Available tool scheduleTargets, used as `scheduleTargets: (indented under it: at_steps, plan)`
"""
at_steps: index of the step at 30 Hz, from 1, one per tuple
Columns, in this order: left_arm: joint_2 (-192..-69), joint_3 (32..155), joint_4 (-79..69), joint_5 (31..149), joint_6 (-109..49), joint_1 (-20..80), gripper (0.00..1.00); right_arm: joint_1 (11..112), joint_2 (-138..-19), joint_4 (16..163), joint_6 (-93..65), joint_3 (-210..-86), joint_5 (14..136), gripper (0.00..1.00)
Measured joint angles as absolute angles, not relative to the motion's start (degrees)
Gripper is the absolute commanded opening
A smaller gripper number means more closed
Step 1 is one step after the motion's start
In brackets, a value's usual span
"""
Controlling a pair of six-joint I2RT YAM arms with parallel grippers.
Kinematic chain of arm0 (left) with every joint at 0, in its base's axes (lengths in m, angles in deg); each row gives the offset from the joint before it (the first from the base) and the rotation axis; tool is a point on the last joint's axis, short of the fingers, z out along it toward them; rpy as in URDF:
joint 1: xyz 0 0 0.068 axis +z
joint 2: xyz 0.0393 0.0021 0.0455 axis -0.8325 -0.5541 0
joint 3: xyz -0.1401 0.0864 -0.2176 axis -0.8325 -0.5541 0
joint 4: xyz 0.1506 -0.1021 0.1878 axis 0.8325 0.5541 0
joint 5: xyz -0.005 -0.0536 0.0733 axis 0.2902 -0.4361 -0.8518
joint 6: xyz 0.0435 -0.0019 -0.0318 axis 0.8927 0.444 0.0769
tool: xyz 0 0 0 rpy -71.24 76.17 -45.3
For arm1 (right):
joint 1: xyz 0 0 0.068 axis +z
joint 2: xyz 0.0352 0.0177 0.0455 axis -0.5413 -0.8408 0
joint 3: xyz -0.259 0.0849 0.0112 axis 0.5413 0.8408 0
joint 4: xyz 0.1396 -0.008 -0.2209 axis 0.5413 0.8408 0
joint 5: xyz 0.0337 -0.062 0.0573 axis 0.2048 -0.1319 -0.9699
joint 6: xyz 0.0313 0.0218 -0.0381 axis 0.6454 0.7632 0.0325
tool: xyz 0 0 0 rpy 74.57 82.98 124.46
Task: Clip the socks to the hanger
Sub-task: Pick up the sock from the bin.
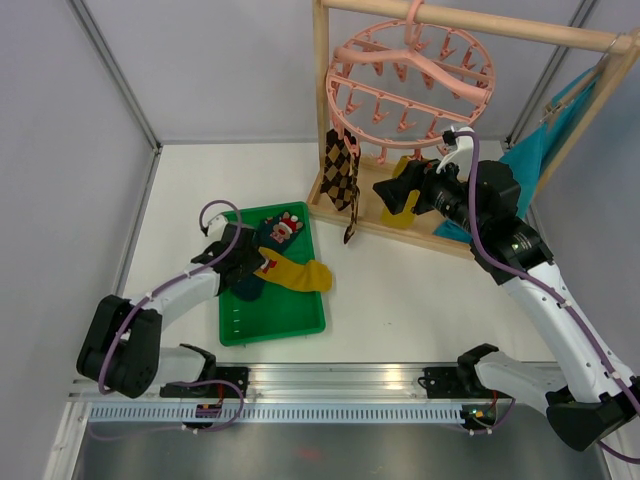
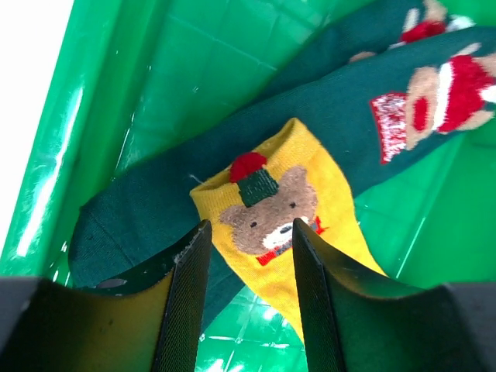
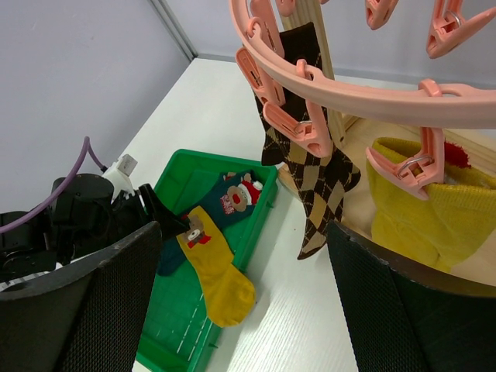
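A green tray (image 1: pixel 300 322) holds a mustard-yellow sock (image 1: pixel 298 273) with a bear on its cuff, lying across dark teal socks (image 1: pixel 276 236). My left gripper (image 2: pixel 249 226) is low over the tray, open, its fingers (image 2: pixel 190 302) straddling the yellow sock's cuff (image 2: pixel 271 201) without pinching it. The round pink hanger (image 1: pixel 410 70) hangs from the wooden rack. Two argyle socks (image 1: pixel 340 175) and a yellow sock (image 1: pixel 400 208) are clipped to it. My right gripper (image 3: pixel 244 229) is open and empty, just below the hanger ring (image 3: pixel 349 89), beside the argyle socks (image 3: pixel 306 163) and the clipped yellow sock (image 3: pixel 418 213).
The wooden rack frame (image 1: pixel 322 100) stands at the back with its base bar (image 1: pixel 380 228) on the table. A large teal cloth (image 1: pixel 535 150) hangs on the rack's right side. Grey walls close off the back and left.
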State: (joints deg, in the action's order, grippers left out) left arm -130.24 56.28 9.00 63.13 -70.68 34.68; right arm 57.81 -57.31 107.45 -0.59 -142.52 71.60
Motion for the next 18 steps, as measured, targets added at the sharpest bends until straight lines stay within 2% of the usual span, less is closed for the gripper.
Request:
scheduleTargets:
  at_steps: [18]
  plan:
    - [-130.8, 53.6, 6.4, 64.1, -73.5, 36.5, 0.52, 57.8, -57.3, 107.5, -0.6, -142.5, 71.6, 0.93]
